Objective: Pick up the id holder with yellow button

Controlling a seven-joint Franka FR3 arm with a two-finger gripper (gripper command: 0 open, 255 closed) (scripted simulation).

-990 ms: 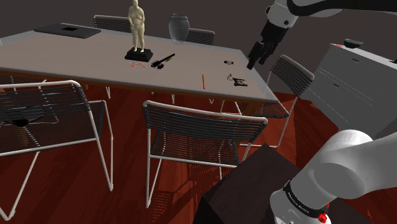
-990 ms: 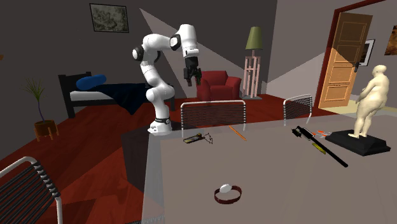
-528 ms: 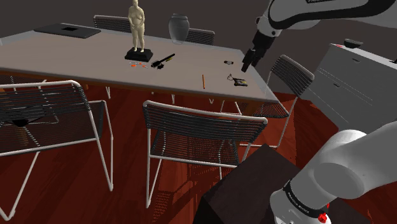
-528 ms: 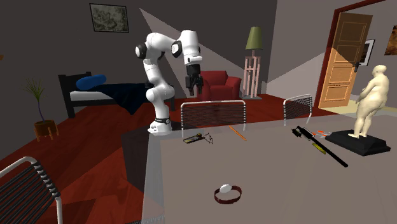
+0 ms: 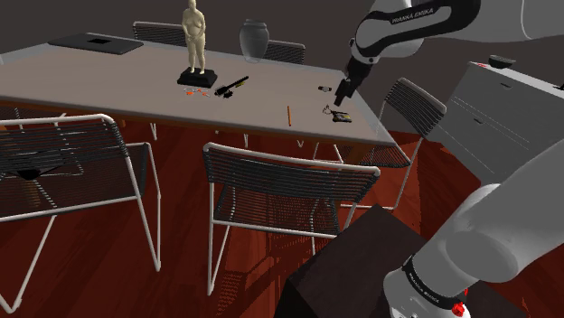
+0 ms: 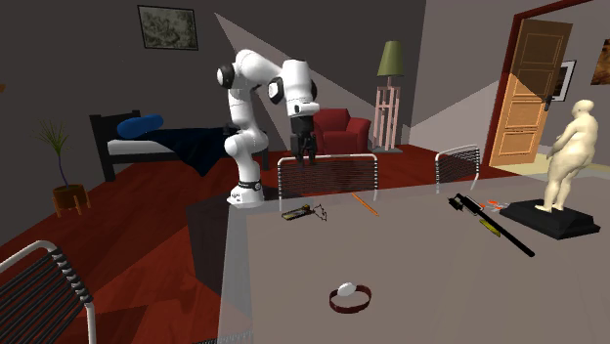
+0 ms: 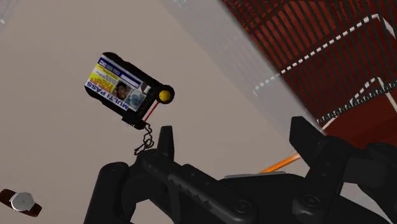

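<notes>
Hand hangs over the bench at the end nearest the stand, pointing down and clear of the surface. Its fingers stand apart, with nothing between them.

ID holder lies flat on the bench, close to the corner. In the shoulder view it sits just below the hand. In the second exterior view it lies near the bench's far edge, with the hand above it and in front of a wire chair.

Wrist view:
- The holder is black, card face up, and the print reads "MULTI PASS".
- The yellow button is on the end of the holder that faces the hand.
- A thin chain trails from that end toward one fingertip.
- The holder lies ahead of the fingers, off to that finger's side and not in the gap.

Other items on the bench:
- An orange pencil lies near the holder, to the shoulder view's left of it.
- A watch lies beyond the holder, near the bench's end.
- A black tool, a pale statue on a dark base and a vase stand farther along, well apart from the holder.
</notes>
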